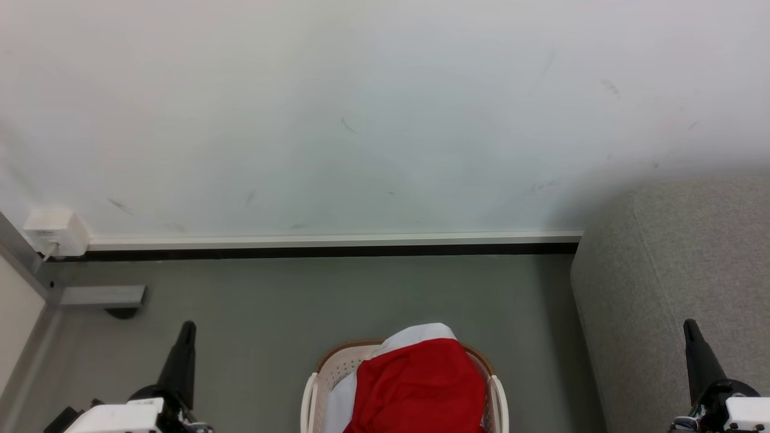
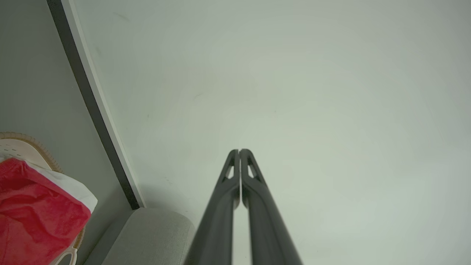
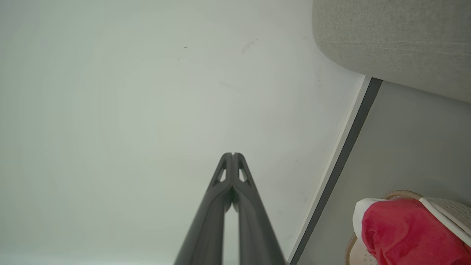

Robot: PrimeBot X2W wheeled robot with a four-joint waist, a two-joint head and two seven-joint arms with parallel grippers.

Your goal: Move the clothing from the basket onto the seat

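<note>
The red clothing (image 1: 421, 385) with a white panel is heaped in the cream basket (image 1: 337, 367) on the floor at the bottom centre. The grey seat (image 1: 680, 282) stands to the right of it. My left gripper (image 1: 185, 329) is at the lower left, well clear of the basket, and its fingertips meet in the left wrist view, where the gripper (image 2: 239, 151) points at the wall. My right gripper (image 1: 690, 328) is at the lower right, in front of the seat. In the right wrist view the gripper (image 3: 232, 154) is shut with nothing in it. The clothing (image 2: 33, 209) (image 3: 404, 232) shows at each wrist view's edge.
A pale wall (image 1: 373, 114) with a white and black skirting (image 1: 331, 246) closes the far side. A white socket box (image 1: 55, 231) and a grey metal foot (image 1: 102, 296) sit at the far left. Grey floor (image 1: 337, 300) lies between basket and wall.
</note>
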